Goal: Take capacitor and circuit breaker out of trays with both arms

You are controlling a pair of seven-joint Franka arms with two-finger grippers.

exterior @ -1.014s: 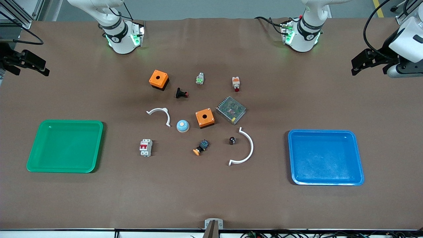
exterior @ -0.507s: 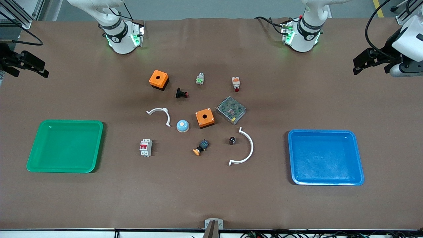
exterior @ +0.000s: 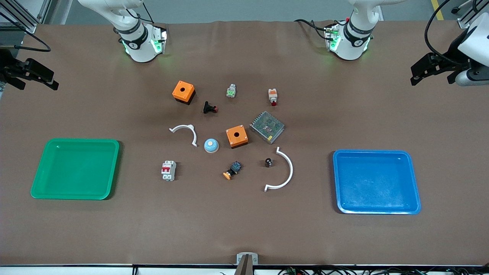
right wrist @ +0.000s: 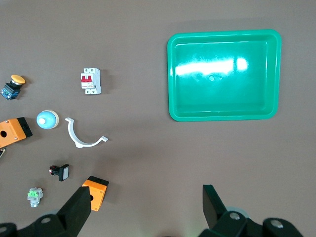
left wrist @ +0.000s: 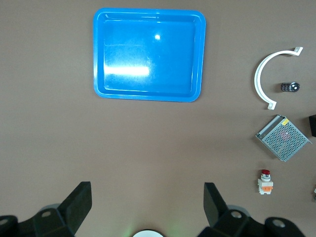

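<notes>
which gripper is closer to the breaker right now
Right. The right gripper hangs open above the table edge at the right arm's end, the breaker's side. The left gripper hangs open at the left arm's end.

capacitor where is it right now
The capacitor sits on the table inside the curve of the larger white arc bracket, nearer the front camera than the metal mesh power supply, toward the blue tray.

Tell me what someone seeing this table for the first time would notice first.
Two bright trays stand out: a green tray at the right arm's end of the table and a blue tray at the left arm's end, both holding nothing. Between them lies a scatter of small parts, among them the breaker and the tiny black capacitor. The left gripper and right gripper hang open above the table's ends, holding nothing.
</notes>
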